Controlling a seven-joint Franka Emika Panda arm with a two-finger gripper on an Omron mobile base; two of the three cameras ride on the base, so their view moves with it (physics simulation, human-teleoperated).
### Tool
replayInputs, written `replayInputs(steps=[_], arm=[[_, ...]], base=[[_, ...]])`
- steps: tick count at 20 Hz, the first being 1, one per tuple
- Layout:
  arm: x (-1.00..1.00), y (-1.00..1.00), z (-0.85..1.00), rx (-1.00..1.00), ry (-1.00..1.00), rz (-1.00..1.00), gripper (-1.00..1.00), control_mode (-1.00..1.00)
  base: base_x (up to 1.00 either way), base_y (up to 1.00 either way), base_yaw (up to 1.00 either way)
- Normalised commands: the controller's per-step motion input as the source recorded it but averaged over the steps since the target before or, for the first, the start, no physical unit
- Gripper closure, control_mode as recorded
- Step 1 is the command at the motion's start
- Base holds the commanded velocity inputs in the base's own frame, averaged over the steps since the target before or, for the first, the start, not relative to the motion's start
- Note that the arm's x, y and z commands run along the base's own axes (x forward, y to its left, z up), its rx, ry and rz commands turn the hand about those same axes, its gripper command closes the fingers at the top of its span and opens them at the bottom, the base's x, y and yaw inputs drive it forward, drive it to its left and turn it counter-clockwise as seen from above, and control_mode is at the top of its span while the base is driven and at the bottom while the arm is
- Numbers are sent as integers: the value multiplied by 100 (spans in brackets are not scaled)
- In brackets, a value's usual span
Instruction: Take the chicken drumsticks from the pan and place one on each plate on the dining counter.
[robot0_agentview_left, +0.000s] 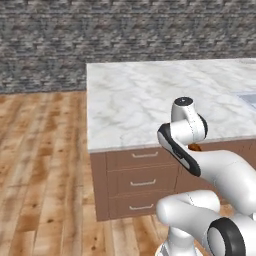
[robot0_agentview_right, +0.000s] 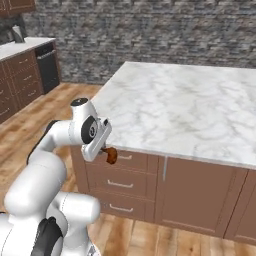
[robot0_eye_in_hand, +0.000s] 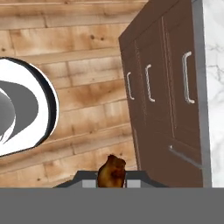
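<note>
My gripper (robot0_agentview_right: 106, 153) is shut on a golden-brown chicken drumstick (robot0_agentview_right: 111, 155). It hangs in the air just in front of a drawer cabinet, below the edge of the marble top. In the hand view the drumstick (robot0_eye_in_hand: 111, 171) stands pinched between my fingertips (robot0_eye_in_hand: 89, 183), with wooden floor behind it. In the left base view only a small brown tip of the drumstick (robot0_agentview_left: 195, 147) shows from behind my forearm. The pan, the plates and the dining counter are out of view.
A marble worktop (robot0_agentview_right: 190, 110) on brown drawer cabinets (robot0_agentview_right: 120, 185) stands right ahead, with a grey recess (robot0_agentview_left: 249, 98) at its far right. Wooden floor (robot0_agentview_left: 45, 165) spreads to the left. A second counter with a dark appliance (robot0_agentview_right: 47, 65) lines the left wall.
</note>
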Motion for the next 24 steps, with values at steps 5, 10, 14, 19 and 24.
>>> replayInputs(steps=[5, 10, 14, 19, 24], arm=[[0, 0, 0, 0, 0, 0, 100, 100], [0, 0, 0, 0, 0, 0, 100, 100], [0, 0, 0, 0, 0, 0, 100, 100], [0, 0, 0, 0, 0, 0, 100, 100], [0, 0, 0, 0, 0, 0, 100, 100]], base=[[44, 90, -19], [39, 94, -15], [40, 93, -16], [43, 90, -20], [45, 84, -25]])
